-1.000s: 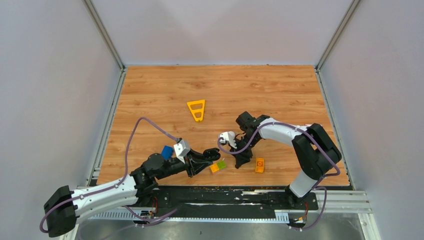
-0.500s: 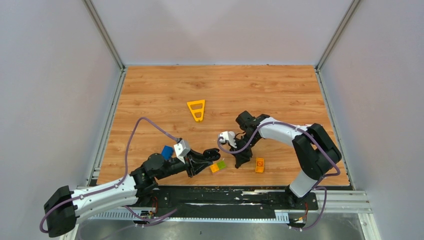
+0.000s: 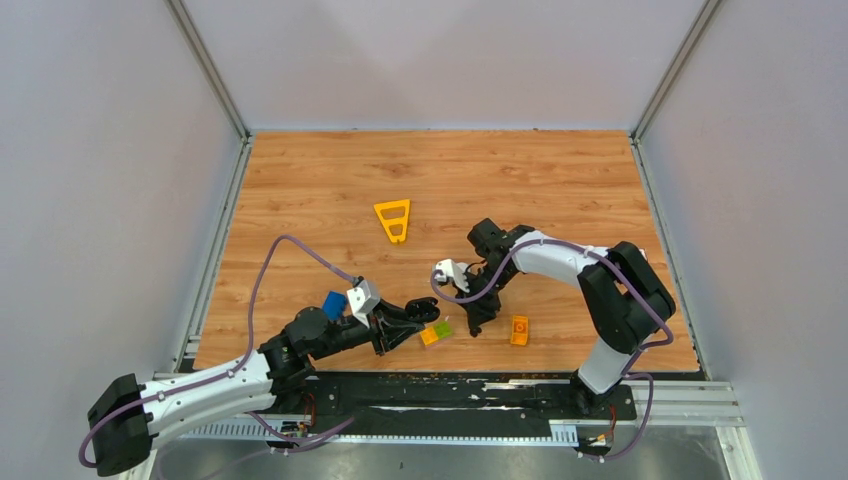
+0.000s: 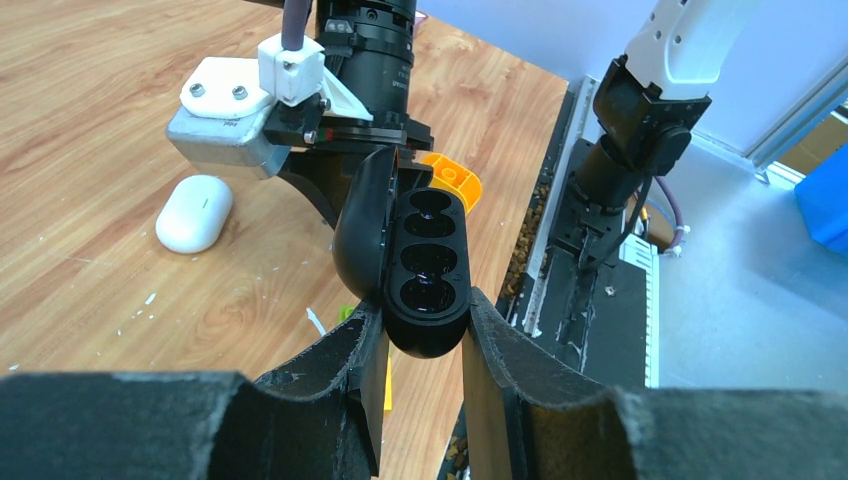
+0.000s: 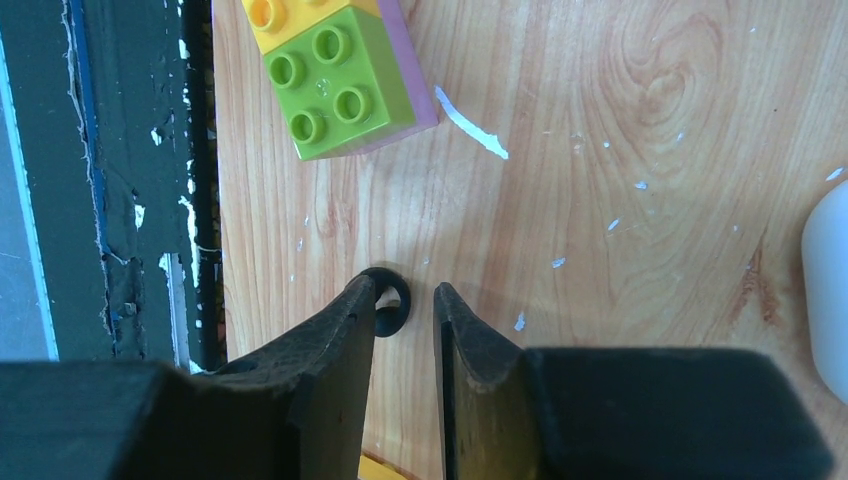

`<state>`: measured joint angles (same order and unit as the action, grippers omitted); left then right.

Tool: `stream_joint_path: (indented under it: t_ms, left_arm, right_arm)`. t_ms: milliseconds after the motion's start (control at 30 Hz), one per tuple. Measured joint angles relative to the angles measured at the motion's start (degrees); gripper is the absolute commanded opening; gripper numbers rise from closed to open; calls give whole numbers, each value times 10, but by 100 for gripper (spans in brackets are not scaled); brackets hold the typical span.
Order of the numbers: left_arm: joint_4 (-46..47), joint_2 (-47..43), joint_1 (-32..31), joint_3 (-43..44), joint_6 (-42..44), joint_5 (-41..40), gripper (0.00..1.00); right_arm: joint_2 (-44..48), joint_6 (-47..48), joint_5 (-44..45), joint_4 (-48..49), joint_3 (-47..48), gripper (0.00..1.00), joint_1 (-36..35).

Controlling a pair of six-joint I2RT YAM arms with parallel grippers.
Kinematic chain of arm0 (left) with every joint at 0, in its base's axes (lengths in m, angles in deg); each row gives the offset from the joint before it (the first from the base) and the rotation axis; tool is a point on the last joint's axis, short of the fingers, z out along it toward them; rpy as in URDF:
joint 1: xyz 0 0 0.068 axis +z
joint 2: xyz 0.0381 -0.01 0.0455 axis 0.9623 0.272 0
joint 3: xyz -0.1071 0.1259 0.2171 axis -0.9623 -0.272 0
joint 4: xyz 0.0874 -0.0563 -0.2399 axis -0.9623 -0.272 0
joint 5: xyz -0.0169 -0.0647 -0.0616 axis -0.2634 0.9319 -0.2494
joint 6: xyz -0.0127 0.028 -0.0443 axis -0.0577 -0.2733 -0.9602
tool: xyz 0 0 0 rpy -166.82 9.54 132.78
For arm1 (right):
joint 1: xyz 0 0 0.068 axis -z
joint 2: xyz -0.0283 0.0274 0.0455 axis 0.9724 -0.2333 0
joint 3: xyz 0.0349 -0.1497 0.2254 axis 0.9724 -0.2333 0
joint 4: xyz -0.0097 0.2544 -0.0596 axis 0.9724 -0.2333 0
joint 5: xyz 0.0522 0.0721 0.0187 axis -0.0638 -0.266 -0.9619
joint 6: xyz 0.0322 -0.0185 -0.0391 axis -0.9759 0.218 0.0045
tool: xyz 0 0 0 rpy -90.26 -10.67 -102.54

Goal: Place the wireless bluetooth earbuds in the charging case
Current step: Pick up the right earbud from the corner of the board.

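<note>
My left gripper (image 4: pixel 418 335) is shut on a black clamshell charging case (image 4: pixel 425 265), held above the table with its lid open and its dark wells facing the camera. A closed white oval case (image 4: pixel 195 212) lies on the table beyond it and shows at the right edge of the right wrist view (image 5: pixel 828 290). My right gripper (image 5: pixel 403 298) points down at the wood with a narrow gap between its jaws. A tiny black earbud (image 5: pixel 392 308) lies on the table against the left fingertip (image 5: pixel 355 310). In the top view the left gripper (image 3: pixel 415 318) and right gripper (image 3: pixel 478 322) are close together.
A green and yellow brick (image 5: pixel 340 85) lies by the table's front edge, just left of my right gripper. An orange brick (image 3: pixel 519 330) lies to its right. A yellow triangle (image 3: pixel 393 220) lies further back. The black base rail (image 5: pixel 130 200) runs along the near edge.
My right arm has shifted slightly to the left. The left arm has held still with the black case.
</note>
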<state>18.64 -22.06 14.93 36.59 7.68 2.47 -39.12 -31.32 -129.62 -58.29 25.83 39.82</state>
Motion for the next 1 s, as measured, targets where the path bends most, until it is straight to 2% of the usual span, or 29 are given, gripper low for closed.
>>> stream_joint_path:
  t_ms: [767,1000]
  left_arm:
    - [-4,-2,0,0,0,-2,0]
    - [-4,-2,0,0,0,-2,0]
  right_arm:
    - [4,17,1,-1,-14,30,0]
    - [7,22,-1,-15,-17,26,0]
